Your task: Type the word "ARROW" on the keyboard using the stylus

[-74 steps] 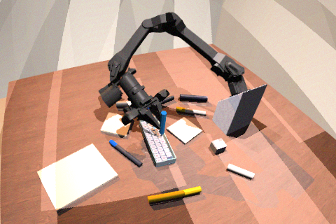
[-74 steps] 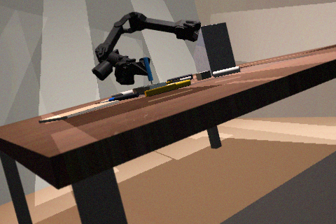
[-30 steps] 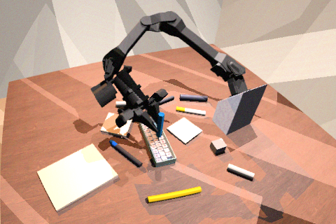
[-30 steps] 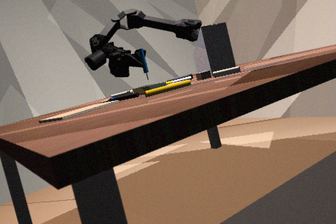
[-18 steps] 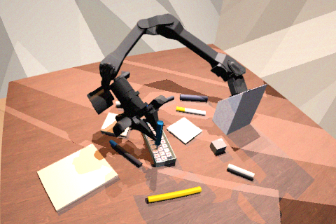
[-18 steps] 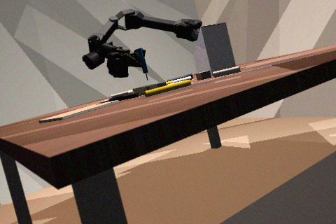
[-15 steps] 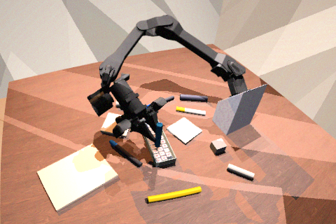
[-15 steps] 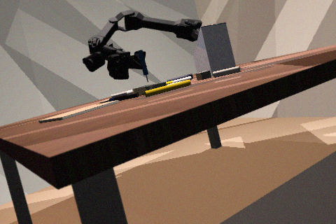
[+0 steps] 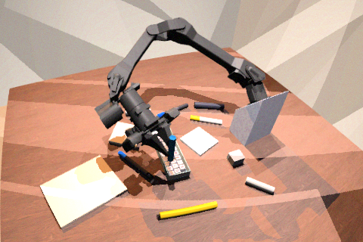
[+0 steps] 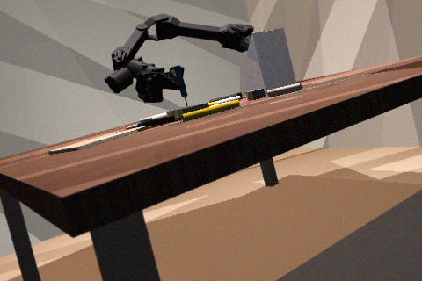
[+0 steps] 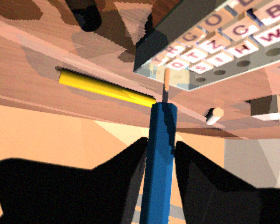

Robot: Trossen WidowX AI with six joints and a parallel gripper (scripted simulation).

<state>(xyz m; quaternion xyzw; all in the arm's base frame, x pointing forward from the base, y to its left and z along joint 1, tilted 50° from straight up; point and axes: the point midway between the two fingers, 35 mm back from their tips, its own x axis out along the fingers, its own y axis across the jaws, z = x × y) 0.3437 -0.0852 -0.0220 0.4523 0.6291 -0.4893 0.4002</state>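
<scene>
The slim blue stylus with a thin metal tip is pinched between the dark fingers of the black parallel-jaw gripper, its tip pointing down, slightly tilted in the exterior view. In the top view the stylus shows over the long grey-green keyboard with pale, red-lettered square keys, the landmark here; in the exterior view the tip stands above the things on the reddish-brown wooden desk, apart from them. The wrist view shows the tip in line with the keyboard's end, near the T and S keys. The black jointed arm arches over from beyond a grey wedge-shaped block, which stands well apart from the keyboard. As the top view shows it, left of the keyboard lie a black pen with a blue end and, farther left, a large cream flat square. Right of the keyboard are a white flat square, a small grey cube and a short white cylinder. Below the keyboard lies a bright yellow rod.
</scene>
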